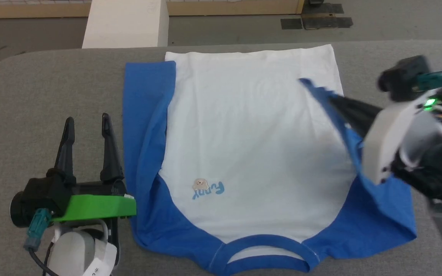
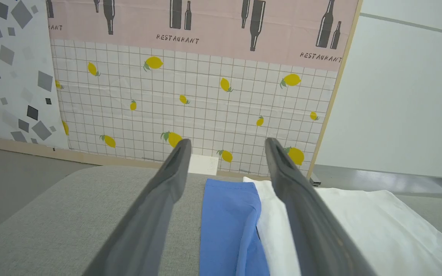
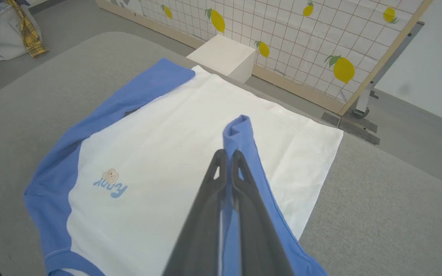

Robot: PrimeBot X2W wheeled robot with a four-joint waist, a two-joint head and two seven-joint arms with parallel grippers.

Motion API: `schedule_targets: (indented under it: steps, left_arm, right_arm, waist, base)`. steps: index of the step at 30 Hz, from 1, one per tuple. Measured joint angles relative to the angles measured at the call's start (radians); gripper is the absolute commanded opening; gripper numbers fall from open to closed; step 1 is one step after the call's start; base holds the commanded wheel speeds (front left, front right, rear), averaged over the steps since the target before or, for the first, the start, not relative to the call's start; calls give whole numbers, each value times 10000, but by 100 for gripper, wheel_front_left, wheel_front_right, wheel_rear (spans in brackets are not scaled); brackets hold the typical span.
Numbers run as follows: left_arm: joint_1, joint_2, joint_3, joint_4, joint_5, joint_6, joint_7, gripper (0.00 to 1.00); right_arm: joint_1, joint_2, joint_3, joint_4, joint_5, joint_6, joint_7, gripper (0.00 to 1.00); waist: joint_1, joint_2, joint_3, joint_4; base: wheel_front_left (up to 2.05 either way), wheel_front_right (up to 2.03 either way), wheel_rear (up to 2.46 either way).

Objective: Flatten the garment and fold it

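In the head view the garment [image 1: 251,145] is seen spread flat in the middle of the worktop [image 1: 33,88], collar at the near edge, so flattening is judged done; the left tool [image 1: 87,118] is held released beside the left-hand sleeve [image 1: 144,115]. In the left wrist view its fingers are spread with nothing between. In the right wrist view the right tool [image 3: 228,153] is clenched on the blue right-hand sleeve [image 3: 240,134], raised over the white body, so folding is judged barely begun.
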Motion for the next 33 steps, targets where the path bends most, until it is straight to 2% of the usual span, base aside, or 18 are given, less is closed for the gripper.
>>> schedule_targets:
  steps: [2, 4, 9, 16, 26, 32, 33]
  left_arm:
    - [10, -6, -2, 50, -2, 0, -2, 100]
    - [7, -23, -146, 140, -144, -2, -4, 100]
    - [-16, -35, -337, 196, -230, 0, -4, 100]
    - [-120, -42, -633, 293, -389, 27, -4, 100]
    - [-124, -48, -790, 345, -508, 115, -2, 100]
    - [-126, -50, -805, 439, -564, 190, -2, 100]
    - [-126, -50, -802, 456, -581, 192, -4, 100]
  right_arm:
    - [-122, 410, 466, 196, 98, 0, -130, 0]
    - [-390, 1503, 1820, 1191, 184, 0, -579, 0]
    - [-758, 2251, 2882, 2023, 211, 0, -1028, 0]
    - [-1165, 2851, 4033, 3047, 316, 0, -1542, 0]
    - [-1308, 3302, 5237, 4637, 612, 0, -2117, 0]
    - [-1321, 3544, 6119, 5241, 1285, -2, -2280, 0]
    - [-1325, 3586, 6203, 5258, 1528, -2, -2328, 24]
  waist:
    - [0, 0, 23, 85]
    - [0, 0, 149, 342]
    - [0, 0, 322, 584]
    - [0, 0, 550, 943]
    - [0, 0, 814, 1271]
    - [0, 0, 878, 1247]
    - [0, 0, 866, 1229]
  base:
    - [0, 0, 0]
    - [0, 0, 0]
    - [0, 0, 0]
    - [0, 0, 0]
    - [0, 0, 0]
    - [0, 0, 0]
    - [0, 0, 0]
